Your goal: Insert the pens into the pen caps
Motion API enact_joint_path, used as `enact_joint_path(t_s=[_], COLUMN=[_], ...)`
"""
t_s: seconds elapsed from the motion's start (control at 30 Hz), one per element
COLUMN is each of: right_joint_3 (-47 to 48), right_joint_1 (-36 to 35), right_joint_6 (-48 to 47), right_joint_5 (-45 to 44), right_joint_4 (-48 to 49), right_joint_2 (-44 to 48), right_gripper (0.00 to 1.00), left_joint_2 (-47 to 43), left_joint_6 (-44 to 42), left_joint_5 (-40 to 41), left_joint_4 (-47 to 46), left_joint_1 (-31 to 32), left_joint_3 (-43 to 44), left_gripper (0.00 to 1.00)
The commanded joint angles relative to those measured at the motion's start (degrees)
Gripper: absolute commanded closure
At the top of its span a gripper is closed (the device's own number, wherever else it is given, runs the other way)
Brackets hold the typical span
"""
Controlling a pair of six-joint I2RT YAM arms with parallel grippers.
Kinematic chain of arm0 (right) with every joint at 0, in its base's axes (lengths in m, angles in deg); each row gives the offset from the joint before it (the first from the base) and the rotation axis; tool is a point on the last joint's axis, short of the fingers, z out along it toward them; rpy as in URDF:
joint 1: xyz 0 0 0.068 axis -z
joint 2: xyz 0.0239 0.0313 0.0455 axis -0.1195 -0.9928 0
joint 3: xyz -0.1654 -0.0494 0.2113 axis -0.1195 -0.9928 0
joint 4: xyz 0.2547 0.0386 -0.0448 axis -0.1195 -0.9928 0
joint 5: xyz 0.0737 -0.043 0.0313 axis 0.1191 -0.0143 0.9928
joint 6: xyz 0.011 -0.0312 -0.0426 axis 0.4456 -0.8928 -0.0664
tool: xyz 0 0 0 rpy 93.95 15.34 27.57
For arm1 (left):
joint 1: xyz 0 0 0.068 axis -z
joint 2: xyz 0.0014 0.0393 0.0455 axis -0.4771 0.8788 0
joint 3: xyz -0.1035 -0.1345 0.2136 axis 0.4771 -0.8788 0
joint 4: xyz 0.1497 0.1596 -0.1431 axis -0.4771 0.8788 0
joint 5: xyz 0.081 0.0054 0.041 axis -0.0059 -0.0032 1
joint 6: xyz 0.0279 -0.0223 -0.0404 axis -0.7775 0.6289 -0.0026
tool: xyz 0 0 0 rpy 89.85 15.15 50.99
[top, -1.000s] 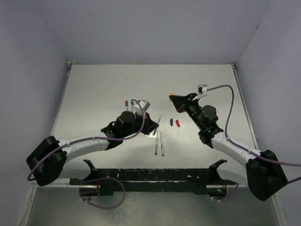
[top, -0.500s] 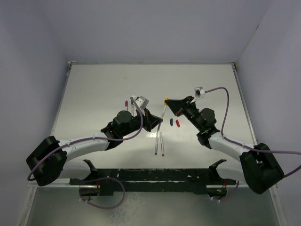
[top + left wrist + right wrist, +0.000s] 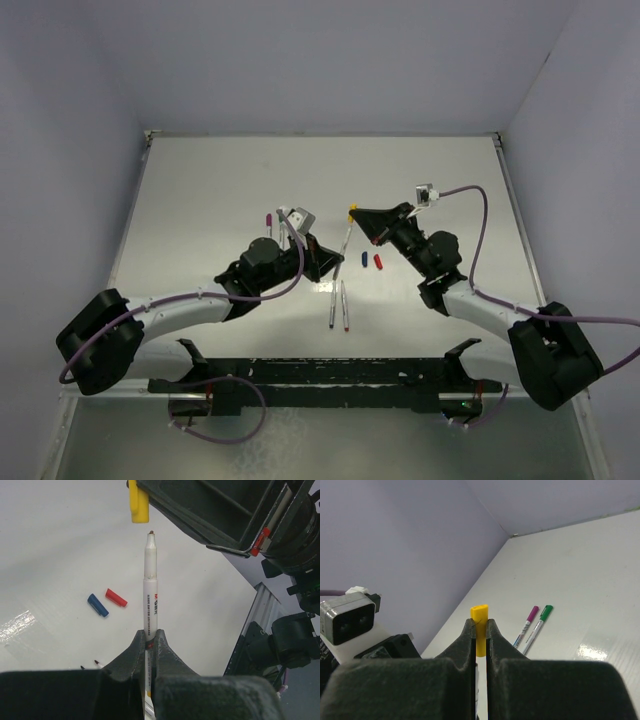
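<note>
My left fingers [image 3: 150, 639] are clamped on a pen [image 3: 151, 595]. My right fingers [image 3: 479, 630] pinch the yellow cap [image 3: 139, 505] just past the pen's tip, with a small gap between. The blue cap [image 3: 97, 605] and red cap [image 3: 116, 597] lie side by side on the counter [image 3: 60, 555].

You face a pale grey table [image 3: 220, 180] boxed in by plain lilac walls: a back wall [image 3: 320, 60], a left wall [image 3: 60, 150] and a right wall [image 3: 590, 110]. The light on it is soft and even. In your right wrist view a bright glare patch [image 3: 592, 650] sits on the tabletop. A black rail [image 3: 320, 370] runs along the near edge.
</note>
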Motion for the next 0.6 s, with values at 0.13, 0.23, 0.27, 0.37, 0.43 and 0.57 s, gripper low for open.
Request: enact_joint_path(t_s=[0.13,0.23,0.27,0.37,0.43,0.57], right_joint_3=[0.28,0.38,0.37,0.32,0.38,0.21], right_joint_1=[-0.29,-0.32,-0.19,-0.33,-0.26,-0.28], right_joint_6=[0.78,0.64,0.63,0.87,1.03,1.74], right_joint_5=[1.13,1.35,1.45,1.72,1.8,1.67], right_joint_4=[3.99,3.71,3.74,3.83,3.78,4.28], right_joint_2=[1.18,1.16,1.16,1.12,1.15,0.95], right_gripper=[1.0,1.0,1.0,1.0,1.0,1.0], left_joint_2=[-2.31,-2.57,-2.63,-2.74,-2.68,-2.4], left_joint_6=[-1.2,-1.3,-1.37,-1.45,-1.54,-1.58], left_joint_5=[1.82,2.18,2.35,2.67,2.76,2.68], left_joint_4=[-3.2,-3.25,-3.22,-3.19,-3.16,-3.22], left_joint_1=[-0.28,-0.28,-0.28,-0.28,-0.28,-0.28], left_joint_3=[-0.88,-1.06,-1.11,-1.16,-1.04,-0.93], left_gripper=[1.0,1.0,1.0,1.0,1.0,1.0])
